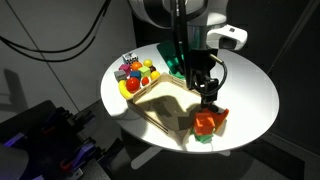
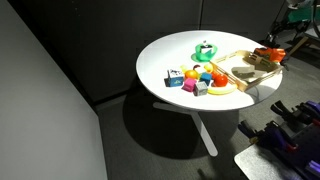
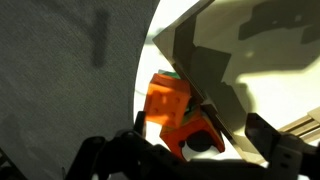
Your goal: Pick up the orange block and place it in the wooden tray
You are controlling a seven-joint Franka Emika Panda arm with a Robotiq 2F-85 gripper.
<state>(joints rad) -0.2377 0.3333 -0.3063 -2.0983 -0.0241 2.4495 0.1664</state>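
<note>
Blurred fingers (image 3: 110, 158) of the gripper (image 3: 190, 150) stand wide apart low in the wrist view, with the orange block (image 3: 168, 105) between them near the table's rim. In an exterior view the arm reaches straight down over the block, just beside the wooden tray (image 1: 160, 108). In an exterior view the block (image 2: 268, 53) is small and the frame crops the arm.

round white table (image 2: 160, 58), dark gray wall (image 2: 60, 60), gray carpet floor (image 2: 150, 150)

Your orange block (image 1: 207, 122) isn't in the tray: it sits on a green block on the white round surface (image 1: 250, 90), near the rim, just beside one corner of the shallow light-wood rectangular tray (image 1: 160, 105), which lies flat.
</note>
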